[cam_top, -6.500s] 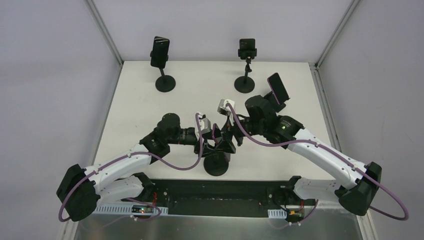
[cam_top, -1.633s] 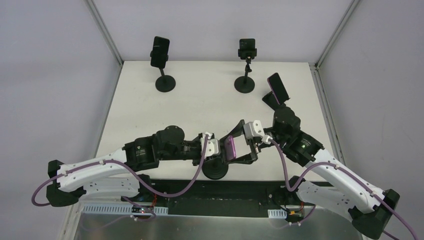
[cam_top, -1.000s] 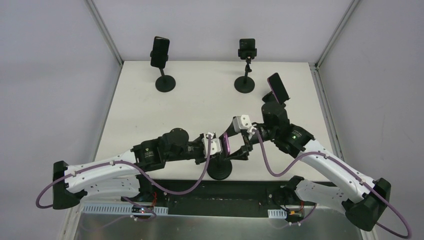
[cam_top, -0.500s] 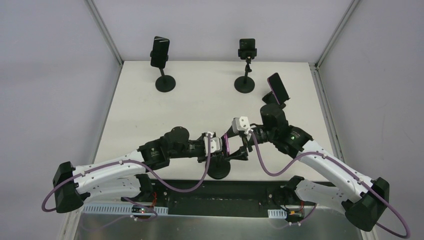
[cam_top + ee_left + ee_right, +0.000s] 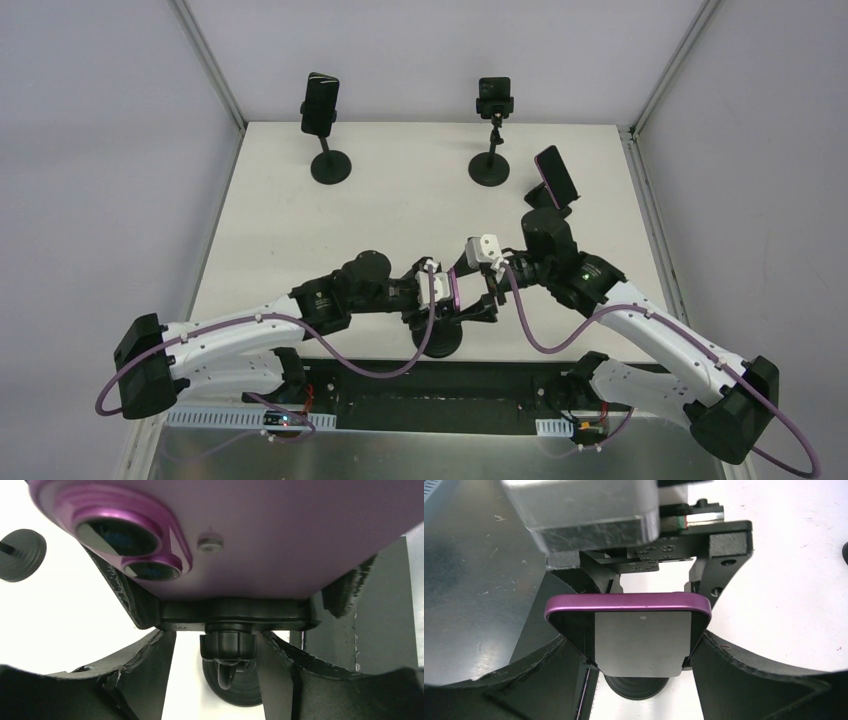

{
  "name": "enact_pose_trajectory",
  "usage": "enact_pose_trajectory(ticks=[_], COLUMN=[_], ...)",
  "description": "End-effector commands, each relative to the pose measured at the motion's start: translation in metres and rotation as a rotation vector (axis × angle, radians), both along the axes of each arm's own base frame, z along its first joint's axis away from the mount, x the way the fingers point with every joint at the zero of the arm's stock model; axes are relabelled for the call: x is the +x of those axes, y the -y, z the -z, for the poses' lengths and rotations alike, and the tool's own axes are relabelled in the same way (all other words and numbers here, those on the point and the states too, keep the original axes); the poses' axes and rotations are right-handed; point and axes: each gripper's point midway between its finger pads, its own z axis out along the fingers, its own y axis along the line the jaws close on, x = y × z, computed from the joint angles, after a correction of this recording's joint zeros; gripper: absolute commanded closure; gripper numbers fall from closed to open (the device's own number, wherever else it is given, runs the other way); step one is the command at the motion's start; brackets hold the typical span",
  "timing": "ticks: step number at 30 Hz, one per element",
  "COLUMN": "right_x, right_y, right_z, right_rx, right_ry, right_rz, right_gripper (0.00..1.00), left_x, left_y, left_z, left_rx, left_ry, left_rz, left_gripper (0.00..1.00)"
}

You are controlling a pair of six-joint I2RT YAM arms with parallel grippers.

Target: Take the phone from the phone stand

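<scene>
A purple phone sits in the clamp of a black phone stand at the table's near edge. In the left wrist view the phone's back and lenses fill the top, with the clamp and the stand's knob below. My left gripper is open, its fingers on either side of the knob, a gap on the left. My right gripper is shut on the phone, its fingers pressing both long edges from the screen side, above the stand's base.
Three other stands with phones are on the table: one at the back left, one at the back centre, one at the right just behind my right arm. A metal strip runs along the near edge.
My left arm has moved right and closed in under the phone's clamp. My right gripper has tipped the phone more upright and now stays still on it.
</scene>
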Motion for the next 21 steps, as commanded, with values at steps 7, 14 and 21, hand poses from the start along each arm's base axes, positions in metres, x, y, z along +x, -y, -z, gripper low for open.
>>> enact_pose_trajectory(ticks=[7,14,21], right_x=[-0.028,-0.026,-0.014], right_y=[0.003,0.002,0.002], right_z=[0.009,0.011,0.02], right_rx=[-0.015,-0.028,-0.063], right_ry=[-0.1,-0.107,-0.076], right_rz=[-0.113,-0.104,-0.03], right_gripper=[1.0,1.0,1.0], left_x=[0.019,0.019,0.015], left_y=[0.014,0.014,0.014], left_z=[-0.038,-0.054,-0.063], left_rx=[-0.092,-0.13,-0.16], left_ry=[0.052,0.062,0.031], left_rz=[-0.033,-0.024,-0.028], left_gripper=[0.41,0.42,0.42])
